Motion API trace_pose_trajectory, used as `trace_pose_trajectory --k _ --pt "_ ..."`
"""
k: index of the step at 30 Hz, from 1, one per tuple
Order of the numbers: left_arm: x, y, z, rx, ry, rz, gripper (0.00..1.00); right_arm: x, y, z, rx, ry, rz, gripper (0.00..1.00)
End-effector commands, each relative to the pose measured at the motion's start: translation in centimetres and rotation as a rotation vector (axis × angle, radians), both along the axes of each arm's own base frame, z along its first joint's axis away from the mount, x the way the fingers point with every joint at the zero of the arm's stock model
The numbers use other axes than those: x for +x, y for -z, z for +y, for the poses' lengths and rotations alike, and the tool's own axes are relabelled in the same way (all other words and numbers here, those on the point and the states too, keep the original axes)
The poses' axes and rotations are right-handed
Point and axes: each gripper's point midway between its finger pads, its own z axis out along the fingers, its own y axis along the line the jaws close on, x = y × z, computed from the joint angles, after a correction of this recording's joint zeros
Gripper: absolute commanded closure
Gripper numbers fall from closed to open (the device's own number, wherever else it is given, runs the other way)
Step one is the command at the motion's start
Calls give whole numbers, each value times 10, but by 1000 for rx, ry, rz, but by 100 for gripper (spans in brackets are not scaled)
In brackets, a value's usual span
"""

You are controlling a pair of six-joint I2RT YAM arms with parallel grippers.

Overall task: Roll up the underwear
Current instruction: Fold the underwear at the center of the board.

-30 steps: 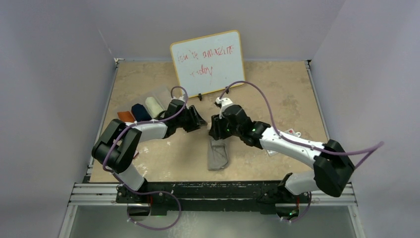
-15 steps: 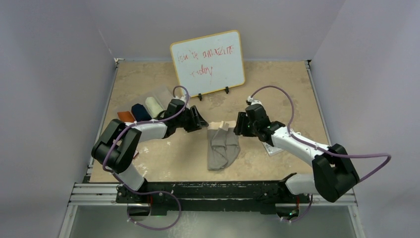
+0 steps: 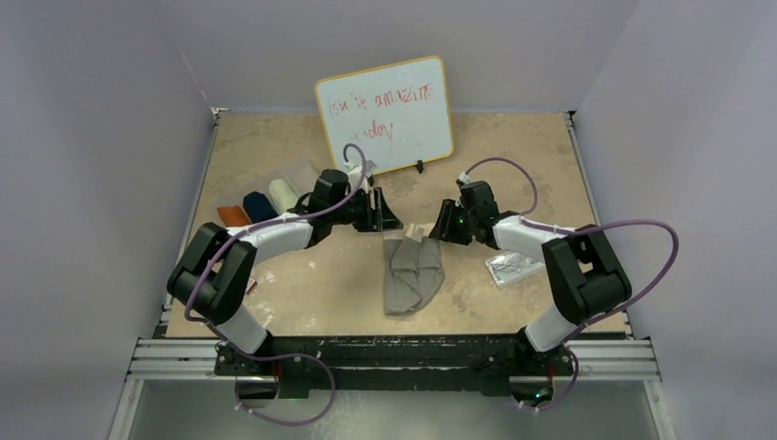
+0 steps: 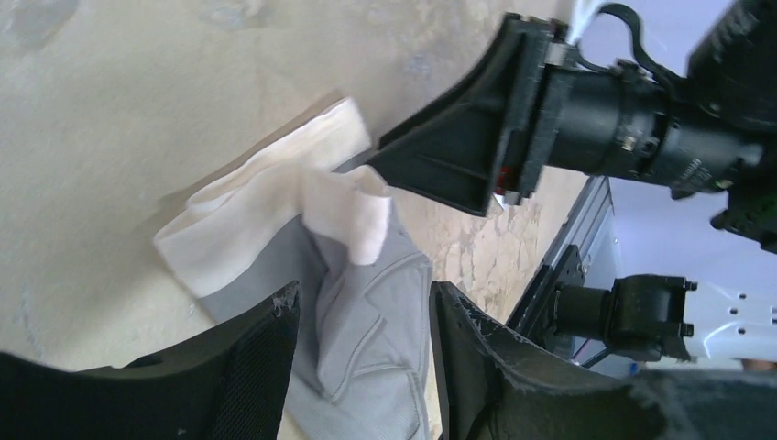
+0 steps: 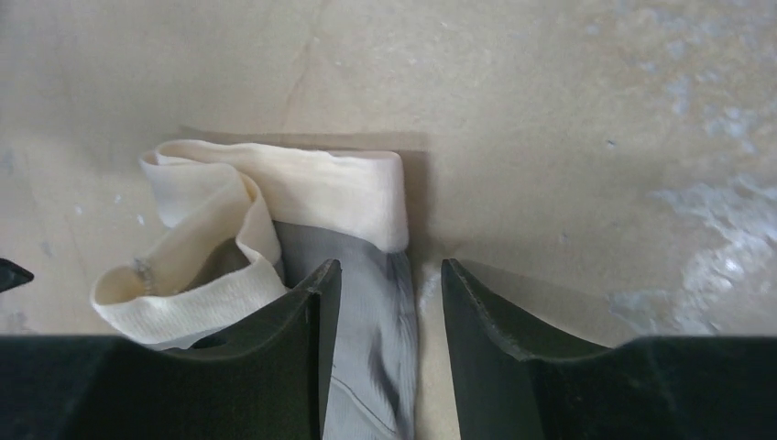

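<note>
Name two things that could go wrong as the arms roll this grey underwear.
1. The beige waistband of the grey underwear lies bunched and folded over, so a roll may turn lopsided.
2. The right gripper straddles only the cloth's edge; closing might catch one layer.
3. The left gripper sits close by, so they could bump.
</note>
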Motion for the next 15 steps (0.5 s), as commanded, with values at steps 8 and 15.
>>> trace_pose_trajectory --k 8,15 --pt "7 -4 -41 86 163 -88 49 15 -7 20 97 -99 -23 73" --pt "8 7 -40 116 168 -72 56 17 -17 25 108 -139 -45 95"
